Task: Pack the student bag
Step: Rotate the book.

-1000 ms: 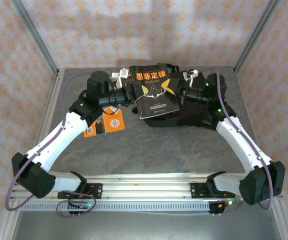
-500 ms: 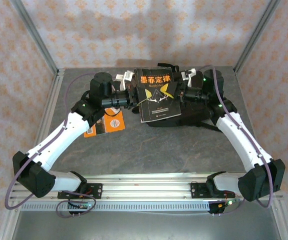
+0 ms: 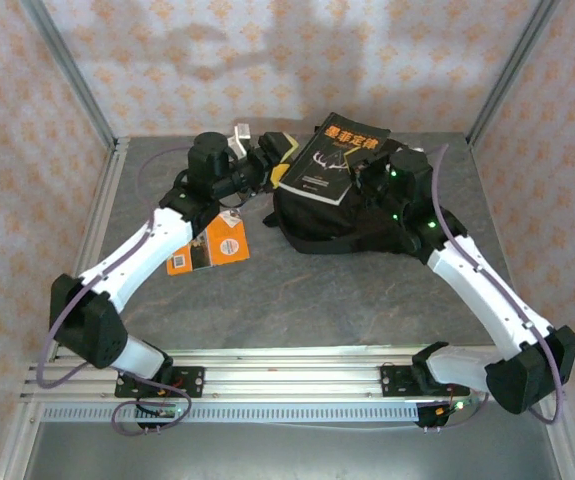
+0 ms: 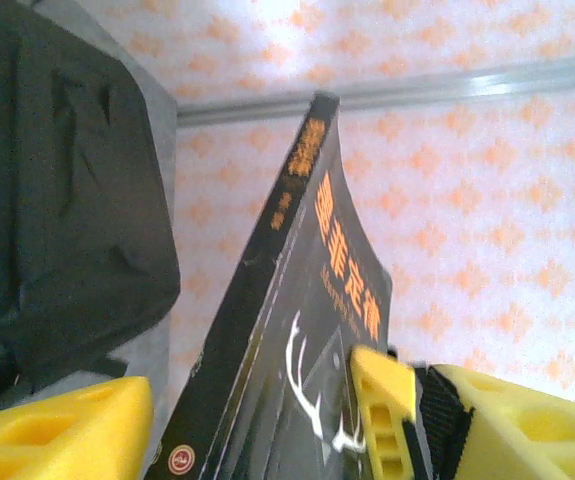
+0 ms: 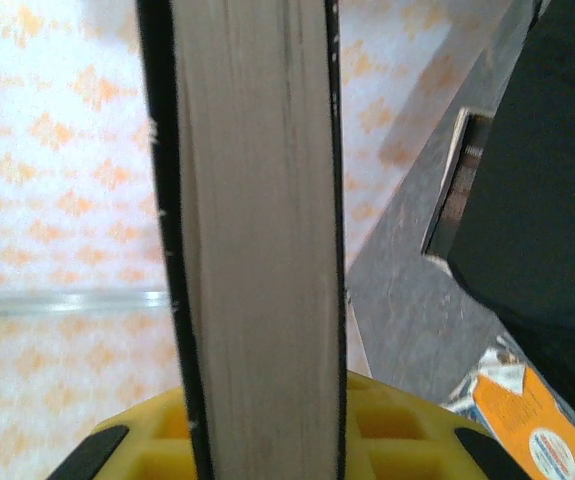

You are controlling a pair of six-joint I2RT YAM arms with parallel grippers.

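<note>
The student bag (image 3: 337,222) is a soft black backpack lying at the back middle of the table; it also shows as the bag (image 4: 57,200) and the bag (image 5: 557,180) in the wrist views. A black book with orange lettering (image 3: 339,160) is held tilted above the bag's back edge. My right gripper (image 3: 364,180) is shut on the book's page edge (image 5: 257,250), its yellow pads (image 5: 387,415) pressed on both covers. My left gripper (image 3: 275,165) is open at the book's left side. Its yellow fingers (image 4: 382,400) stand wide around the book (image 4: 297,300).
An orange book (image 3: 212,243) lies flat on the grey table (image 3: 297,290) left of the bag, under the left arm; its corner (image 5: 542,425) shows in the right wrist view. Patterned walls and metal posts close in the back and sides.
The right gripper closed on the black book, and the book moved right and back over the bag. The left gripper opened and let go of it.
</note>
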